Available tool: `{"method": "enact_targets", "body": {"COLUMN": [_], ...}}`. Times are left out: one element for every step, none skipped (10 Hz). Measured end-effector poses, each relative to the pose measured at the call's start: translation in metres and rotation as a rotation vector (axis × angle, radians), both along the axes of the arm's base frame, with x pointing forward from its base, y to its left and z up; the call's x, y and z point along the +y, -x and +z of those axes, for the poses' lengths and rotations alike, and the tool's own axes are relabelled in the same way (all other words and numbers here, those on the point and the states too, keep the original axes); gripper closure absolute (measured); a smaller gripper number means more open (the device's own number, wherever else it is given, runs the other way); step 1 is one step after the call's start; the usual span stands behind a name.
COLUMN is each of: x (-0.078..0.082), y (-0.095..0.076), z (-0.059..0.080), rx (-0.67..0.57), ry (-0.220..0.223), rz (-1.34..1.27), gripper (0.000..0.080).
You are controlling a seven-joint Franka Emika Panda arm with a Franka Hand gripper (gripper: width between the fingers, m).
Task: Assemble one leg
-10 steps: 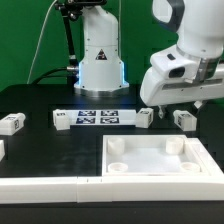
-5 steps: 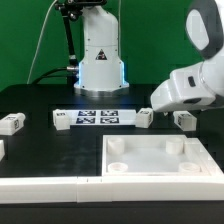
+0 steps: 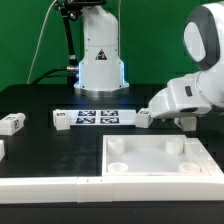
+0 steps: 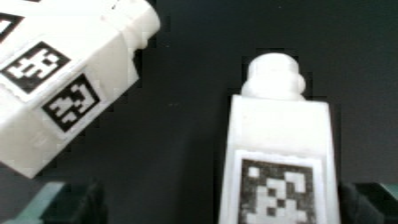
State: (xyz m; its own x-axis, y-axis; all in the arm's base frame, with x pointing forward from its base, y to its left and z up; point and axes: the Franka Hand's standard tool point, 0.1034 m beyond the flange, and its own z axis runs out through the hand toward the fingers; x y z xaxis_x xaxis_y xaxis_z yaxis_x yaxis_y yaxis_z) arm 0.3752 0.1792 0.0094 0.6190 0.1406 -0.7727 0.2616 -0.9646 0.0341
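Note:
In the wrist view a leg (image 4: 278, 150) lies on the black table, a short white block with a round peg at one end and a black-and-white tag on its upper face. My gripper (image 4: 222, 205) is open, with one dark finger (image 4: 68, 203) on each side of the leg, apart from it. In the exterior view the gripper (image 3: 186, 118) is low over the table at the right, and the arm hides part of this leg. Two more legs lie at the exterior view's left (image 3: 10, 123) and beside the marker board (image 3: 146, 117).
The marker board (image 3: 95, 117) lies mid-table. The large white square panel (image 3: 160, 158) with round sockets lies in front. A white tagged piece (image 4: 68, 90) lies close beside the leg in the wrist view. The robot base (image 3: 100, 55) stands behind.
The arm has dropped lower. It now covers part of the right-hand leg that showed before.

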Motion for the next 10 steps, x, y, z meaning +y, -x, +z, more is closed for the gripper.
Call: {"method": "enact_targets", "body": {"x": [0.0025, 0.0031, 0.0030, 0.0029, 0.0029, 0.0028, 0.0029, 0.0029, 0.0029, 0.0029], "y": [0.0027, 0.0032, 0.0033, 0.0033, 0.0033, 0.0033, 0.0033, 0.0033, 0.0033, 0.0033], "z": [-0.0021, -0.0028, -0.0031, -0.0031, -0.0032, -0.0032, -0.0032, -0.0032, -0.0032, -0.0032], "rx": [0.003, 0.003, 0.004, 0.004, 0.004, 0.004, 0.004, 0.004, 0.004, 0.004], "ry": [0.003, 0.003, 0.003, 0.002, 0.002, 0.002, 0.002, 0.002, 0.002, 0.002], "rz": [0.005, 0.006, 0.006, 0.006, 0.006, 0.006, 0.006, 0.006, 0.006, 0.006], "gripper": [0.0150, 0.0150, 0.0150, 0.0268, 0.0268, 0.0463, 0.0515, 0.0515, 0.0515, 0.0515]}}
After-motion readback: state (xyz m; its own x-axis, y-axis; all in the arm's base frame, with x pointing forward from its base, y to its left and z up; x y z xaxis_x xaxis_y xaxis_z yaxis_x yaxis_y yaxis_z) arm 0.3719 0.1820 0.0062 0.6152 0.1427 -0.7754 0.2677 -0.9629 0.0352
